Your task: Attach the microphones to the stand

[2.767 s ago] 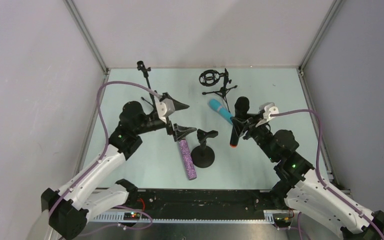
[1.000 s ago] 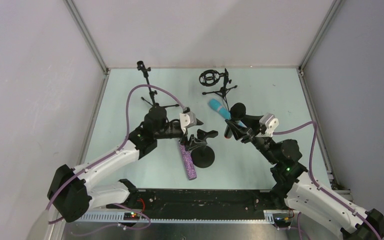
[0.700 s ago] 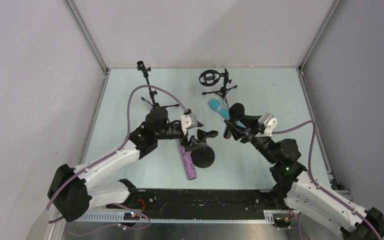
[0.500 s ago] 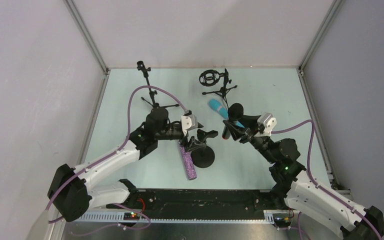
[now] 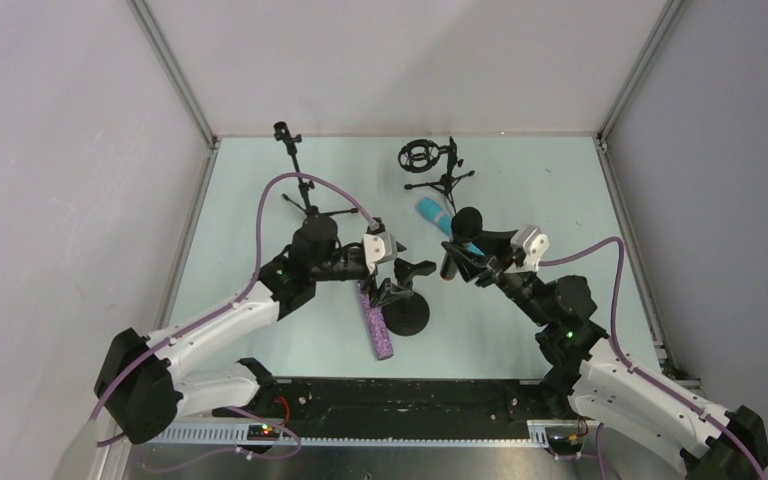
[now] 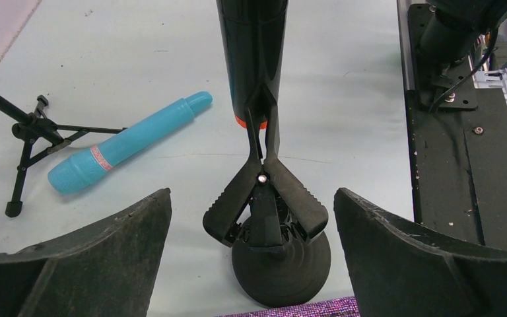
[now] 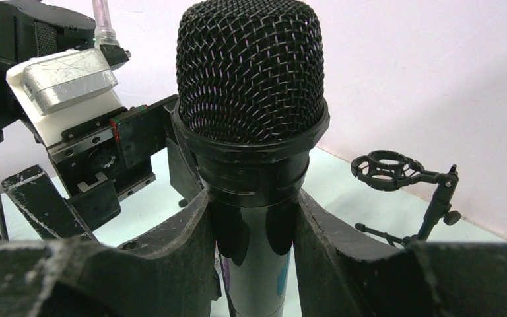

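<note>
Right gripper (image 7: 251,257) pinches the glossy black mic (image 7: 249,86) — mesh-domed; left gripper (image 6: 252,198) spread, facing the V-clip stand (image 6: 281,259).

The table (image 5: 245,185) bears a turquoise microphone (image 5: 429,211), purple microphone (image 5: 377,332), round-base stand (image 5: 408,315) and tripods (image 5: 300,190) (image 5: 440,172).

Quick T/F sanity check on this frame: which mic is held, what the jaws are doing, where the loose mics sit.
1. The right gripper is shut on the black microphone. True.
2. The turquoise microphone stands upright. False: it lies flat on the table.
3. The left gripper has its jaws open, one on each side of the round-base stand. True.
4. The purple microphone is held in the left gripper. False: it lies on the table beside the round-base stand, and the left gripper holds nothing.
</note>
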